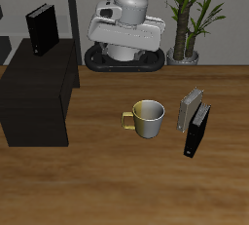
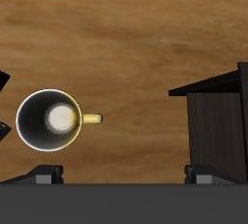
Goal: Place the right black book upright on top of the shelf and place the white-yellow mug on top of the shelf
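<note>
The right black book (image 1: 41,31) stands upright on the flat top of the black shelf (image 1: 34,97), near its back edge. The white-yellow mug (image 1: 148,118) sits upright on the wooden table, its yellow handle pointing toward the shelf. In the wrist view I look straight down into the mug (image 2: 50,119), with a corner of the shelf (image 2: 218,121) off to one side. My gripper (image 1: 124,42) hangs high above the table, farther back than the mug. Its fingers (image 2: 44,175) are spread wide apart, and the gripper (image 2: 124,176) is open and holds nothing.
A grey-beige book (image 1: 190,109) and a narrower black book (image 1: 197,131) stand close together beside the mug, on the side away from the shelf. A potted plant (image 1: 190,15) stands at the back. My base (image 1: 124,58) sits behind the mug.
</note>
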